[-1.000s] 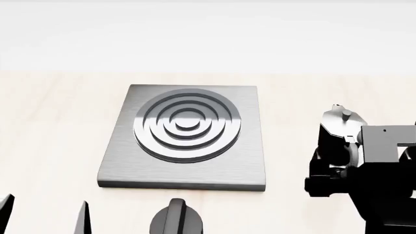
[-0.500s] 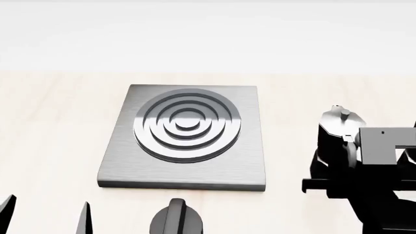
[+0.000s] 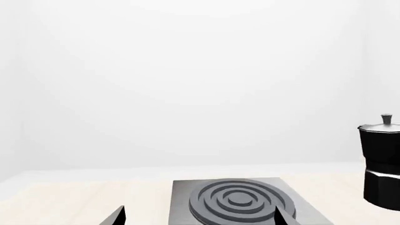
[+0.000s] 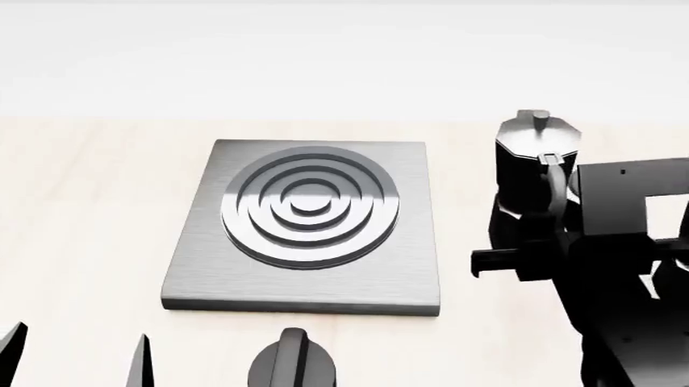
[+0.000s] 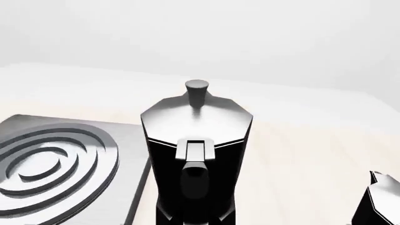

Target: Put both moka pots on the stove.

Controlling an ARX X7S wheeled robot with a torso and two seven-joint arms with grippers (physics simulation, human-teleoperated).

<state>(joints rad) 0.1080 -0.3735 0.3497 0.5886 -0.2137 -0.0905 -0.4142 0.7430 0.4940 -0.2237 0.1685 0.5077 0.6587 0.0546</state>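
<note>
The stove (image 4: pixel 306 226) lies flat in the middle of the light wooden table. My right gripper (image 4: pixel 535 242) is shut on one moka pot (image 4: pixel 535 157) and holds it upright above the table, just right of the stove. In the right wrist view this pot (image 5: pixel 196 140) fills the middle, with the stove (image 5: pixel 50 164) beside it, and the gripper (image 5: pixel 194 216) is at its handle. The second moka pot (image 5: pixel 381 201) shows only at that view's edge; my right arm hides it in the head view. My left gripper (image 4: pixel 73 355) is open and empty near the stove's front left. A moka pot (image 3: pixel 382 164) and the stove (image 3: pixel 237 201) show in the left wrist view.
A black round knob (image 4: pixel 293 359) sits just in front of the stove's front edge. A white wall (image 4: pixel 344 56) rises behind the table. My right arm (image 4: pixel 635 306) takes up the lower right of the head view.
My right gripper has lifted the moka pot off the table and carried it up and slightly left, towards the stove. The left gripper has not moved.
</note>
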